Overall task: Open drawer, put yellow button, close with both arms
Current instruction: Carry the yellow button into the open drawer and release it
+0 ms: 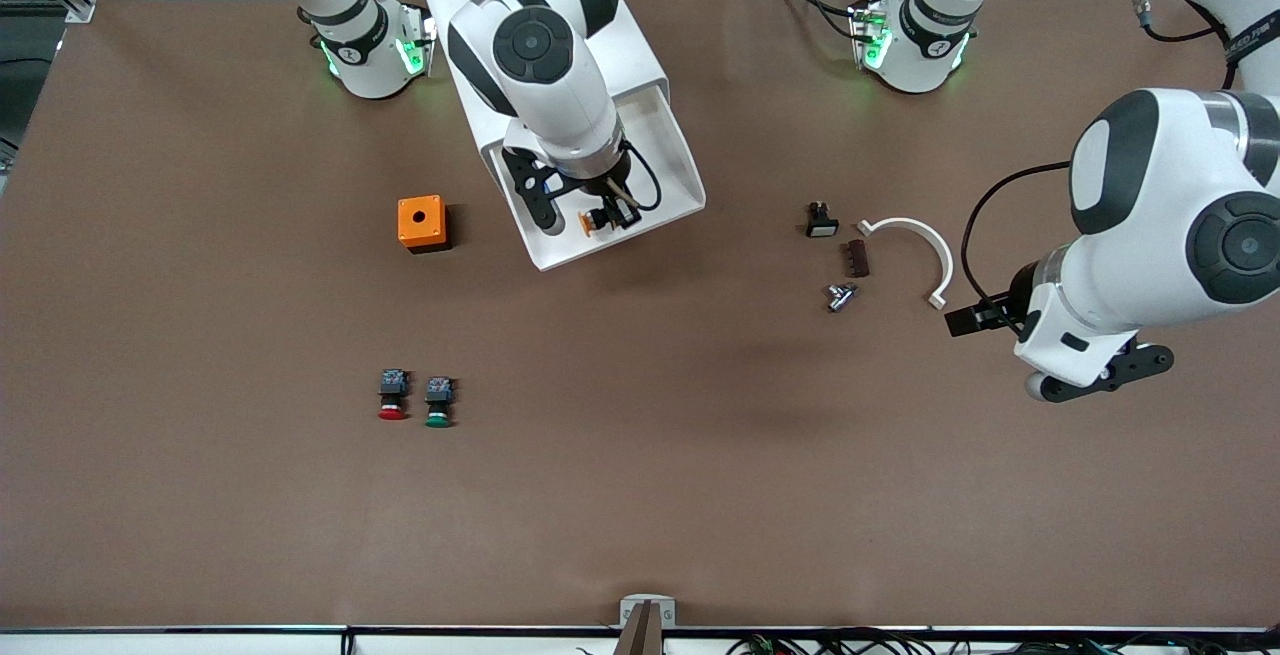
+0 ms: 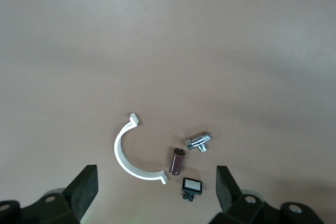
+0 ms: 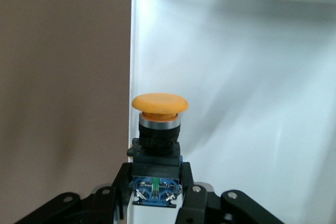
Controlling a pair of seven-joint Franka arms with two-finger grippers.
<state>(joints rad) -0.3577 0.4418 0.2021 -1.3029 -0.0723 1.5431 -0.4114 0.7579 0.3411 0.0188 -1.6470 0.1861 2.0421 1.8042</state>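
The white cabinet [image 1: 640, 45] stands toward the right arm's end of the table with its top drawer [image 1: 672, 170] pulled open toward the front camera. My right gripper [image 1: 600, 220] is shut on the yellow button [image 1: 588, 223] and holds it over the open drawer, near the rim. In the right wrist view the gripper [image 3: 156, 183] grips the blue-grey body, the yellow cap [image 3: 159, 103] points away, and the white drawer [image 3: 252, 77] lies below. My left gripper [image 1: 985, 320] is open and empty over the table at the left arm's end; its fingers [image 2: 84, 188] stand wide apart.
An orange box [image 1: 421, 223] sits beside the cabinet. A red button [image 1: 392, 395] and a green button [image 1: 438, 402] lie nearer the front camera. Near my left gripper lie a white curved clamp [image 1: 915, 245], a small black switch [image 1: 822, 222], a brown cylinder [image 1: 858, 258] and a metal fitting [image 1: 840, 297].
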